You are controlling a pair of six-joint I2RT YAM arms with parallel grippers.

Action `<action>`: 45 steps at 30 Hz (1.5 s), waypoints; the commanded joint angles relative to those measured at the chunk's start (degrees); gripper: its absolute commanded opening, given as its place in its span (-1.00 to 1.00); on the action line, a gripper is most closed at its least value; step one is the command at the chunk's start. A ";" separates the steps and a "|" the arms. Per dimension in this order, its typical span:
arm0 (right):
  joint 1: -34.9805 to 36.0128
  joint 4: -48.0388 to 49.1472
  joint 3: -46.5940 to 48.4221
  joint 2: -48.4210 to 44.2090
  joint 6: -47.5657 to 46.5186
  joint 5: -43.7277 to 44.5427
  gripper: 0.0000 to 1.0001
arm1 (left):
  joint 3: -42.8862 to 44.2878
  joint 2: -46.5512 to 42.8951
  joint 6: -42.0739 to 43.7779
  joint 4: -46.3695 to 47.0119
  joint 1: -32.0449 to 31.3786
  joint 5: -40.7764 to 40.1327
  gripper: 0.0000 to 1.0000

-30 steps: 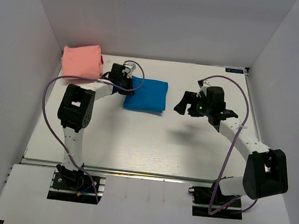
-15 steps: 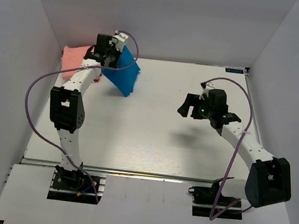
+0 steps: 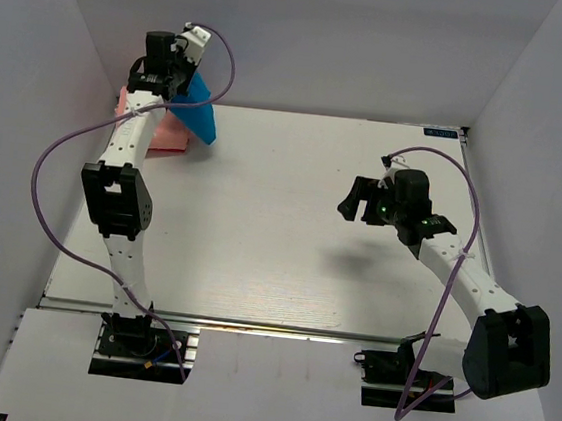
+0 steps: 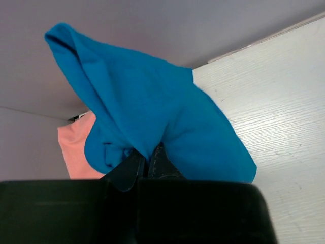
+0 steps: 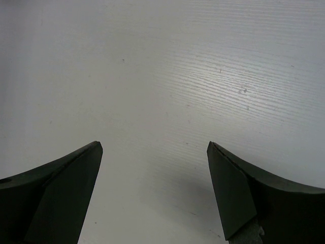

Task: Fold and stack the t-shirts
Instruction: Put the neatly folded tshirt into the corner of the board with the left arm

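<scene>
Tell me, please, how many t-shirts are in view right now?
2. The blue t-shirt hangs from the shut left gripper over the far-left corner of the table. The salmon-pink t-shirt lies on the table there, partly hidden behind the blue one. No other shows.

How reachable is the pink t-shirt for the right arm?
Probably not: the pink t-shirt lies in the far left corner, the left end effector holds the blue t-shirt over it, and the right end effector is across the table.

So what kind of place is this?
Probably a robot lab test cell: a white table boxed in by white walls, left arm and right arm mounted at its edge, plus a blue t-shirt and pink t-shirt.
</scene>
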 commanded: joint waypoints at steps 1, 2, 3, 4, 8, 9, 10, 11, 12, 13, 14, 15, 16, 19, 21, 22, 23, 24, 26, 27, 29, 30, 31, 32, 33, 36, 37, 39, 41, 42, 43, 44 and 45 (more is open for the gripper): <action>0.13 -0.17 0.60 -0.66 0.43 1.00 0.79 | 3.62 -0.63 1.97 -0.17 1.97 0.96 -1.00; -0.04 -0.08 0.86 -0.49 0.35 1.00 0.79 | 2.32 -0.63 1.97 0.62 1.98 1.58 -1.00; -0.04 -0.25 0.86 -0.31 0.26 0.91 0.79 | 1.52 -0.63 1.97 1.15 2.85 3.15 -1.00; -0.13 -0.43 1.21 -0.31 0.26 0.82 0.79 | 0.64 -0.63 1.97 2.20 3.64 3.17 -1.00; -0.13 -0.69 1.65 0.21 0.17 0.82 0.79 | -1.73 -0.63 1.97 4.48 5.14 2.12 -1.00; -0.22 -0.87 1.65 0.22 0.34 0.91 0.79 | -1.74 -0.63 1.97 4.49 5.92 1.59 -1.00; -0.13 -0.96 1.83 0.48 0.26 0.91 0.79 | -1.74 -0.63 1.97 4.49 5.93 0.80 -1.00; -0.22 -0.87 1.92 0.65 0.34 1.00 0.79 | -2.35 -0.63 1.18 5.19 6.80 0.10 -1.00; -0.22 -0.87 2.09 0.74 0.52 0.91 0.79 | -2.36 -0.63 1.17 5.20 7.68 -0.43 -1.00; -0.22 -0.87 2.18 1.27 0.52 0.82 0.79 | -3.31 -1.15 0.57 5.98 7.69 -0.96 -1.00; -0.05 -0.78 2.53 1.53 0.61 0.73 0.79 | -4.80 -1.15 0.56 6.51 9.17 -0.96 -1.00; -0.04 -0.78 2.88 1.80 0.70 0.47 0.79 | -5.60 -1.76 0.04 7.73 9.71 -1.57 -1.00; -0.22 -0.78 3.06 2.32 0.61 0.47 0.79 | -6.39 -1.77 -1.19 8.61 10.32 -2.36 -1.00; -0.04 -0.52 3.67 3.20 0.79 -0.58 0.79 | -6.93 -1.16 -5.49 9.77 12.87 -3.69 -1.00; 0.04 -0.61 4.11 3.99 0.79 -1.11 0.79 | -6.93 -0.11 -7.60 9.77 14.80 -3.69 -1.00; -0.04 -0.61 4.11 4.08 0.96 -1.20 0.79 | -6.93 0.42 -7.61 9.77 14.81 -3.69 -1.00; 0.04 -0.61 4.20 4.26 0.96 -1.29 0.79 | -6.93 1.47 -8.75 10.55 15.42 -4.38 -1.00; -0.04 -0.43 4.38 4.43 1.05 -1.37 0.79 | -6.93 2.09 -10.32 11.34 16.12 -5.52 -1.00; -0.04 -0.34 4.20 4.78 1.05 -1.37 0.79 | -6.93 2.62 -12.70 12.04 16.91 -7.20 -1.00; -0.04 -0.34 4.29 4.79 1.14 -1.29 0.79 | -6.40 3.41 -12.71 12.05 17.70 -5.72 -1.00; 0.04 -0.26 4.55 5.22 1.05 -1.38 0.79 | -6.40 3.94 -13.33 12.05 17.71 -5.71 -1.00; 0.13 -0.25 4.55 5.23 1.31 -1.38 0.79 | -6.40 4.55 -13.33 12.05 18.23 -5.71 -1.00; -0.04 -0.17 4.90 5.40 1.31 -1.55 0.79 | -6.40 5.25 -14.02 12.66 18.24 -5.71 -1.00; 0.04 -0.17 4.82 5.84 1.49 -1.90 0.79 | -5.88 5.26 -14.03 12.67 18.24 -5.71 -1.00; -0.13 -0.25 4.99 6.02 1.58 -1.90 0.79 | -5.87 5.87 -14.03 12.67 18.85 -5.01 -1.00; 0.04 0.18 5.34 6.72 1.58 -2.43 0.79 | -5.35 6.40 -15.69 12.14 18.85 -6.22 -0.50; -0.04 -0.08 5.52 7.07 1.84 -2.52 0.79 | -4.82 7.10 -17.27 12.14 18.85 -9.02 -0.10; 0.04 0.01 5.96 7.68 1.93 -2.96 0.79 | -2.90 7.72 -18.60 10.83 18.85 -9.93 0.21; 0.04 -0.08 6.22 7.95 2.01 -3.48 0.79 | -2.36 7.72 -20.27 10.29 18.85 -11.33 0.71; 0.13 -0.16 6.31 8.12 1.93 -3.57 0.79 | -2.36 7.72 -20.27 10.29 18.85 -12.38 0.93; 0.05 -0.25 6.31 7.95 2.01 -3.83 0.79 | -2.36 7.72 -20.88 9.77 18.85 -12.39 0.99; 0.13 -0.17 6.14 7.95 2.28 -3.84 0.79 | -2.36 7.03 -20.89 9.77 18.85 -13.00 0.99; 0.13 -0.17 6.14 7.60 2.19 -3.66 0.79 | -2.36 6.41 -20.89 8.90 18.85 -14.22 0.99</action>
